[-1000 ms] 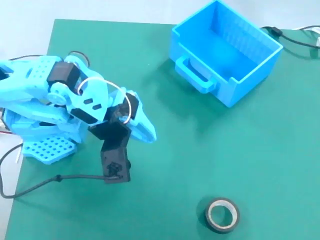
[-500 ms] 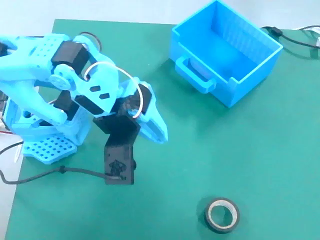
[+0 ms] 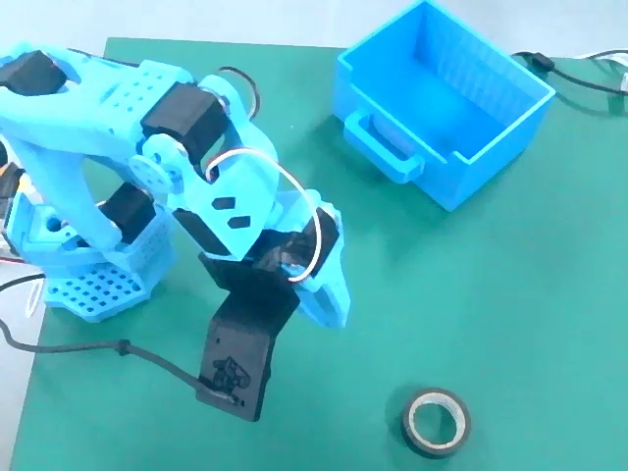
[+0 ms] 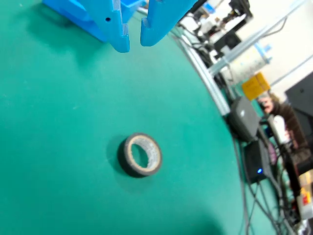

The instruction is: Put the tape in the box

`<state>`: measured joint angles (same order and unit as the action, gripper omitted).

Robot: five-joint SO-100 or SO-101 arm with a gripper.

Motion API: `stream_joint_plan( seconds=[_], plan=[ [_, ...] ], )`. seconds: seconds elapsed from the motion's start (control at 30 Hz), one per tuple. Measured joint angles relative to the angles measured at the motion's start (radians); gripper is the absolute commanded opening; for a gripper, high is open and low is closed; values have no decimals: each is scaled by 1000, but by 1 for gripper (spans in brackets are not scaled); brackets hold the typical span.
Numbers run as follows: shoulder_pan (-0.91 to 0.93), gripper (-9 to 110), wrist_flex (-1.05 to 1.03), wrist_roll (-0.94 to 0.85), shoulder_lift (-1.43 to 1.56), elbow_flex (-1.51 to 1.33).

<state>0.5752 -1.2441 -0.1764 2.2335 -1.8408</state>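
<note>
In the fixed view the tape, a small black roll with a pale inner ring, lies flat on the green mat near the front edge. The blue open-top box stands at the back right, its loop handle facing the arm. My gripper hangs over the mat left of and behind the tape, apart from it. The wrist view has the tape at centre, below the gripper, whose fingers are shut to a narrow slit with nothing between them. Part of the box shows behind the fingers.
The arm's base sits at the left of the green mat, with a black cable trailing across the mat's left side. Another cable lies behind the box. Off the table, the wrist view shows cluttered equipment.
The arm has stretched out from its base, carrying the gripper right and toward the front of the mat, closer to the tape. Tape and box have not moved.
</note>
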Motion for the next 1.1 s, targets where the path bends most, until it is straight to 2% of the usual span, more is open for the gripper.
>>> stream_joint_plan(
  seconds=[0.47, 0.87, 1.1],
  plan=[
    [5, 5, -204, 12, -374, 367],
    [86, 12, -216, 12, -726, 615],
    [58, 17, -216, 12, -838, 627]
  ],
)
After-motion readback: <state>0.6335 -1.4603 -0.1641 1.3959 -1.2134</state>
